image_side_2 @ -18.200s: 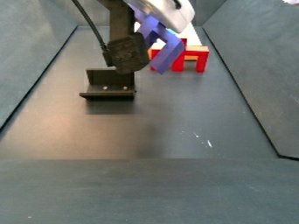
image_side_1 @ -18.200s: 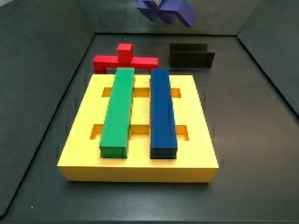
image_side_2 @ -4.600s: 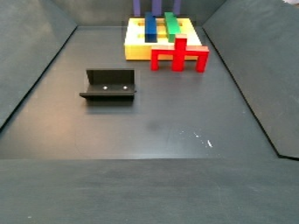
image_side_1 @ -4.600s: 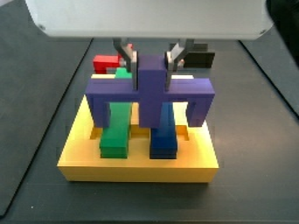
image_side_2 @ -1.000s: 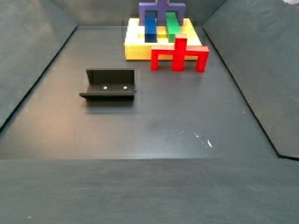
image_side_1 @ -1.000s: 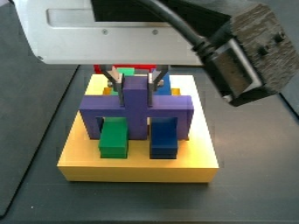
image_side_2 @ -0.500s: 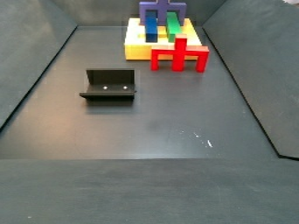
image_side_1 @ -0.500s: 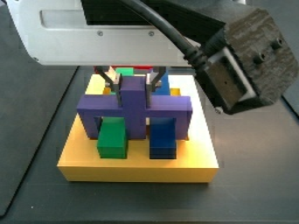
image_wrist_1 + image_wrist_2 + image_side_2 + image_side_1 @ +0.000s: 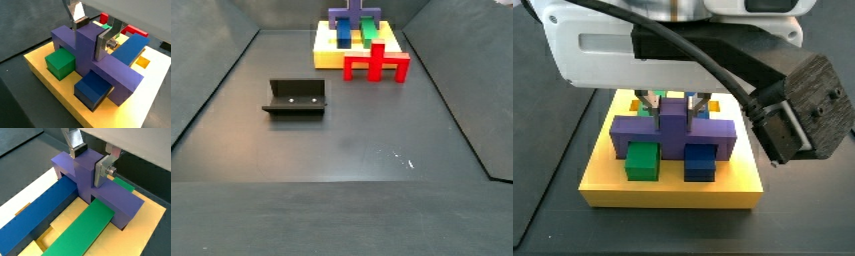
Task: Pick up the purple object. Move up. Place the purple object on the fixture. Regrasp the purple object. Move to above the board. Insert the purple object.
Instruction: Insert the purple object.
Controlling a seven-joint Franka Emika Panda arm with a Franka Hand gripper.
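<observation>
The purple object [image 9: 671,128] sits across the board [image 9: 671,187], straddling the long green bar [image 9: 641,160] and the long blue bar [image 9: 700,160]. My gripper [image 9: 673,101] is shut on its upright central stub. In both wrist views the silver fingers press the stub's two sides: gripper [image 9: 91,37], purple object [image 9: 85,55]; gripper [image 9: 88,164], purple object [image 9: 79,172]. In a side view the purple object [image 9: 356,19] stands on the board [image 9: 331,57] at the far end, and the black fixture [image 9: 295,97] stands apart with nothing in it.
A red cross-shaped block [image 9: 376,65] lies against the board's near side, also showing as the red block [image 9: 137,31] past the board. The arm's large white and black housing [image 9: 687,45] hangs over the board. Dark walls ring the floor [image 9: 345,150].
The gripper has come down a little with the purple object, which now sits lower over the green and blue bars. The arm's housing fills more of the side view.
</observation>
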